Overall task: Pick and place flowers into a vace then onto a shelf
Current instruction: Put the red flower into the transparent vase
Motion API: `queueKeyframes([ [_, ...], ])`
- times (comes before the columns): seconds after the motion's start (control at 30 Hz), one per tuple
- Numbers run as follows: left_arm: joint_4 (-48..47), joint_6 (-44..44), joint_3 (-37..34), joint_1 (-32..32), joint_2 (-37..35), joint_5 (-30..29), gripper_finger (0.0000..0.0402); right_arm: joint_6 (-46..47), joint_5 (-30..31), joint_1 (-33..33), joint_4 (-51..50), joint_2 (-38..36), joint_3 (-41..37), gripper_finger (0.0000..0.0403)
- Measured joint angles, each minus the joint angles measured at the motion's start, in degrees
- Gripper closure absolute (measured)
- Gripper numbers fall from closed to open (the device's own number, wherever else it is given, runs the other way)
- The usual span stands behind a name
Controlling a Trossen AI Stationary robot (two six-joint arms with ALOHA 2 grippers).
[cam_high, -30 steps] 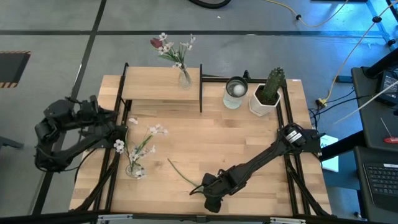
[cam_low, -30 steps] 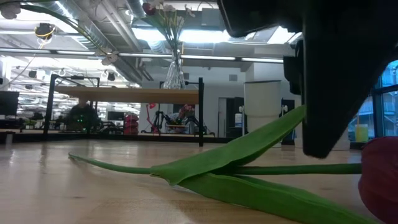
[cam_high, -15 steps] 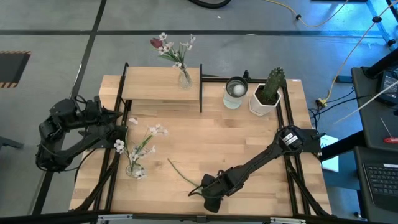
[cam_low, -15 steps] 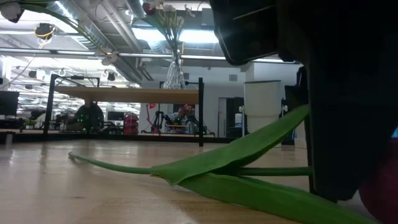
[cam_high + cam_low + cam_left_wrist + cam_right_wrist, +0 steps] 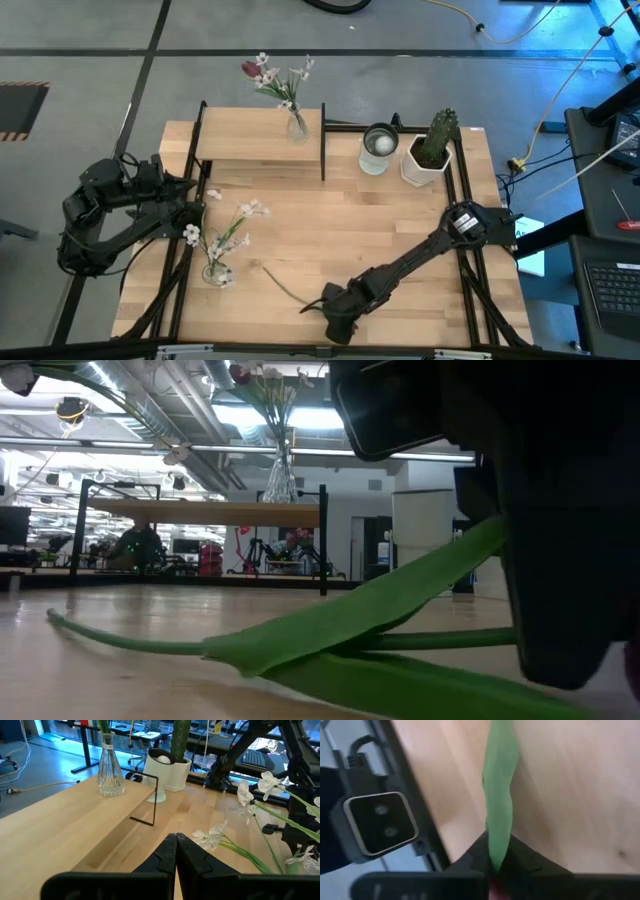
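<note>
Right gripper (image 5: 335, 322) low at the table's (image 5: 400, 215) near edge, well in front of the shelf (image 5: 255, 140), jaws clenched on a loose tulip (image 5: 290, 290): in the right wrist view the green leaf (image 5: 499, 795) runs straight into the pinch between the two dark fingers (image 5: 470, 862). In the low view the stem (image 5: 120, 640) lies flat on the wood, the leaf (image 5: 370, 610) rising toward the gripper (image 5: 560, 560).

Left gripper (image 5: 185, 190) parked beside the shelf's left post, jaws pressed shut and empty, tips (image 5: 176, 851) meeting in the wrist view.

Already on the shelf: a glass vase (image 5: 297, 123) with a bouquet. In front of the shelf, toward its left end, a second vase (image 5: 215, 270) on the table with white blossoms (image 5: 245, 212). To the shelf's right, a jar (image 5: 378, 148) and a cactus (image 5: 432, 145).

Step in hand, as judged: lift the tulip and carry it to the vase on the table. For a clean lift:
- Confirm the pinch catches stem as well as leaf; a leaf alone would likely tear or slip.
- Raise straight up, slowly, until the trailing stem end clears the wood.
- Turn the stem end downward before reaching the vase mouth.
- Approach from above, clear of the blossoms already standing there.
- Release only once the stem is well inside the neck.
</note>
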Motion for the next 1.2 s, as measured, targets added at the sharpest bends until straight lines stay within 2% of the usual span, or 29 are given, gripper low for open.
queueKeyframes([
  [0.1,0.2,0.0,0.0,0.0,0.0,0.0,0.0398,-0.1,-1.03,-0.59,0.78,-0.07,0.1,0.0391],
  [0.2,1.3,0.0,0.2,0.0,0.0,0.17,0.0398,-0.5,-0.95,-1.28,-1.31,-0.09,1.85,0.0392],
  [0.3,1.42,-0.87,1.21,0.0,0.0,0.65,0.0398,-2.14,-0.94,-2.24,-8.13,-0.13,5.69,0.0391],
  [0.43,1.37,-2.21,2.9,0.0,0.0,1.57,0.0398,-6.85,-1.17,-3.93,-18.78,-0.14,13.35,0.0397],
  [0.57,1.35,-1.9,4.54,0.0,0.0,1.6,0.0398,-10.56,-6.46,-6.25,-32.16,-0.25,23.09,0.0396],
  [0.7,1.37,-1.82,5.57,0.0,0.0,1.58,0.0398,-13.01,-7.82,-7.78,-46.86,-0.31,33.23,0.0394],
  [0.8,1.31,-1.86,5.62,0.0,0.0,1.57,0.0398,-15.11,-9.1,-8.76,-51.16,-0.33,40.56,0.0394],
  [0.9,1.32,-1.87,5.62,0.0,0.0,1.6,0.0398,-11.73,-15.83,-10.24,-51.88,-0.34,46.85,0.0394],
  [1.07,1.33,-1.88,5.62,-0.01,0.0,1.63,0.0398,-0.03,-28.87,-12.38,-46.61,-2.78,45.83,0.0394],
  [1.13,1.31,-1.87,5.62,-0.01,0.02,2.33,0.0398,0.28,-34.19,-13.01,-46.58,-2.78,46.27,0.0394],
  [1.2,1.32,-1.88,5.62,0.0,0.01,3.52,0.0398,-1.33,-36.9,-13.59,-45.94,-2.78,46.31,0.0394],
])
